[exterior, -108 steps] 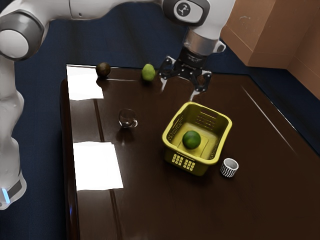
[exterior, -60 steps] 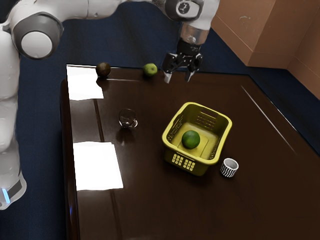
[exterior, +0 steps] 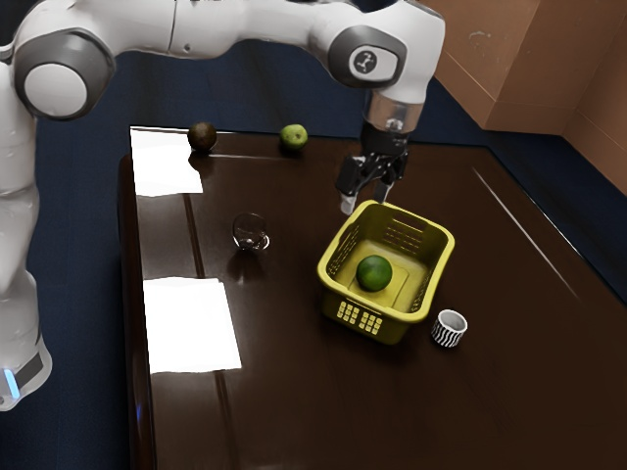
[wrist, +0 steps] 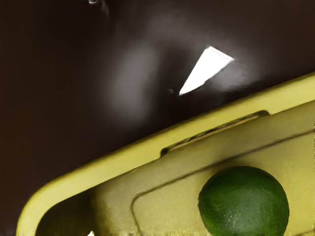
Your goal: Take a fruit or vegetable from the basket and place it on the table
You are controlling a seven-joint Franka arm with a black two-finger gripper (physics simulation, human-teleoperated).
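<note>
- Exterior view: your gripper's jaws stand spread, a clear gap between the two fingertips, with nothing pinched there.
- You have the fingertips by the far rim of the yellow basket; you cannot tell whether either touches it.
- Your green fruit sits inside the basket, on its floor, nearer the exterior view's near side than the gripper.
- Wrist view: you see that fruit apart from the basket's rim.
- To the basket's right, near side, you have a striped cup; to its left, a clear glass.
</note>
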